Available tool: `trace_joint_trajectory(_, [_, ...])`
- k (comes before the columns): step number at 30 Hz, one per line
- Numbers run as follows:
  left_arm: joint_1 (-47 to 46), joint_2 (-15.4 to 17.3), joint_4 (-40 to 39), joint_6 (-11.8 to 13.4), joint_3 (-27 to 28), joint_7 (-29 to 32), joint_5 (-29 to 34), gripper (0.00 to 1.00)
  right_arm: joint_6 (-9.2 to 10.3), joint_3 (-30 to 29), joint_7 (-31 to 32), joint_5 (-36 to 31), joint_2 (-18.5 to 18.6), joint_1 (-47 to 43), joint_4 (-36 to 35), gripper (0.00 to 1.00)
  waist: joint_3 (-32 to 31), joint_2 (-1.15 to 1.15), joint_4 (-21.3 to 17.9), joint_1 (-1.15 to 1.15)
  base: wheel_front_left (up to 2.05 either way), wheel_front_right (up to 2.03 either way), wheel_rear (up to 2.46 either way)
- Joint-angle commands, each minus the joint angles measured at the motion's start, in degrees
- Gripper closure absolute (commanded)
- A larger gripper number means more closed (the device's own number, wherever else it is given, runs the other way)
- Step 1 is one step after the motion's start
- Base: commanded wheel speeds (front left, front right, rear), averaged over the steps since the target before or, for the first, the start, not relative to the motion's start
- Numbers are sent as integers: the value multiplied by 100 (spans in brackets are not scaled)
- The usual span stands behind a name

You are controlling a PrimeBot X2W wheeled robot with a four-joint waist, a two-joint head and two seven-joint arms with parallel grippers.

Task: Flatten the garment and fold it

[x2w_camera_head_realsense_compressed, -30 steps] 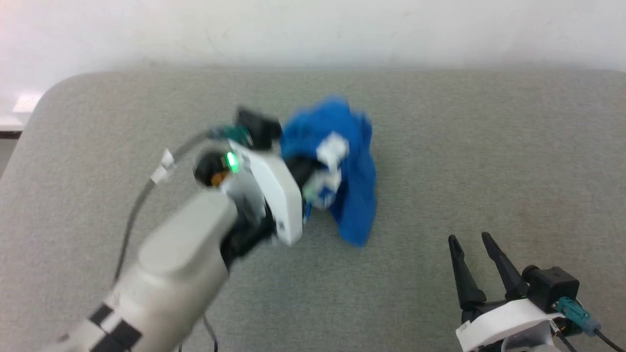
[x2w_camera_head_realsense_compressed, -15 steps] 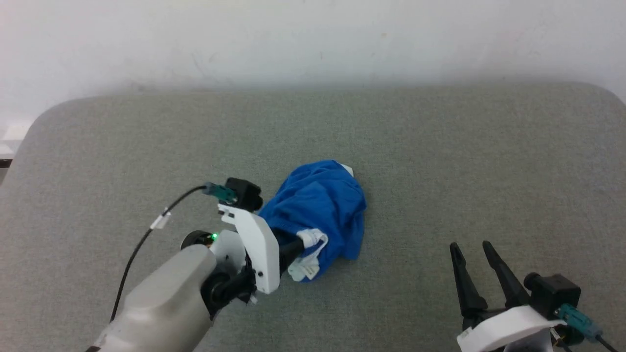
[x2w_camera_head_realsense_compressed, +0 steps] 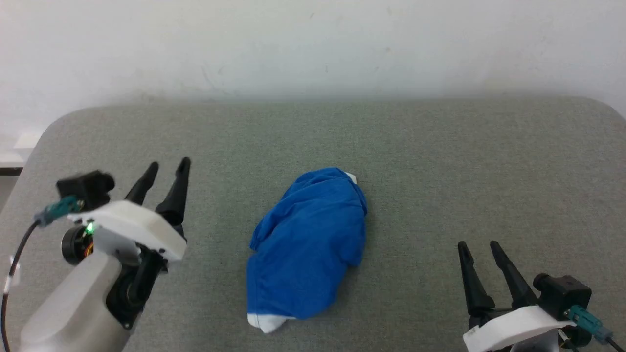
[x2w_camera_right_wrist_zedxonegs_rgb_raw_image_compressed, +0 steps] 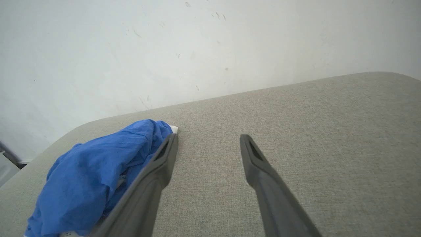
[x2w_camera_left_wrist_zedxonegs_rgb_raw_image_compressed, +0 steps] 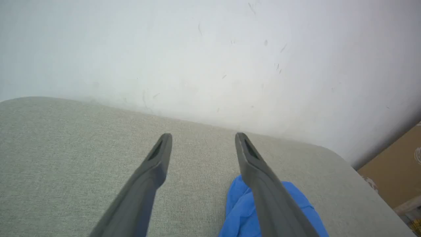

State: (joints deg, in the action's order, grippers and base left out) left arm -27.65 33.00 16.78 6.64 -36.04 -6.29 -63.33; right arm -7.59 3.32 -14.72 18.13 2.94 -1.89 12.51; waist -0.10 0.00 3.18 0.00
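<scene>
Blue shorts [x2w_camera_head_realsense_compressed: 308, 244] lie in a crumpled heap mid-table [x2w_camera_head_realsense_compressed: 464, 161], a white corner at the near end; nothing touches them. Left gripper [x2w_camera_head_realsense_compressed: 167, 166] sits well off to their left, fingers spread, empty; right gripper [x2w_camera_head_realsense_compressed: 478, 245] at near right, fingers likewise apart, empty; white wall [x2w_camera_head_realsense_compressed: 313, 44] behind.

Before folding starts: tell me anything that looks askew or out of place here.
The garment lies crumpled in a heap on the table, not flat, one white edge poking out at its near end. Nothing else stands out.
</scene>
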Motion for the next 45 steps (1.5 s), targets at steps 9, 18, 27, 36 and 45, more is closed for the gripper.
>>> trace_joint_trajectory(9, [1349,-810,-852,420,1611,-867,1744,0,10,-193,532,-125,-6,175,263,0,275,0,-30,0,0,0,0])
trace_joint_trajectory(18, [2205,-2061,-1242,-187,2730,-870,3371,0,10,52,2122,-486,-6,1777,217,0,758,0,179,0,0,0,0])
trace_joint_trajectory(27, [1934,-2630,-808,-807,3091,-870,3904,0,10,751,4033,-875,-6,3488,1405,0,1211,0,652,0,0,0,0])
trace_joint_trajectory(36, [1728,-2862,-522,-1136,3379,-870,4107,0,10,1327,4478,-711,-6,3873,2382,0,1426,0,916,0,0,0,0])
trace_joint_trajectory(45, [1771,-2940,-340,-1293,3613,-871,4167,0,10,1483,3621,-346,-6,4001,2359,100,1209,0,581,0,0,0,0])
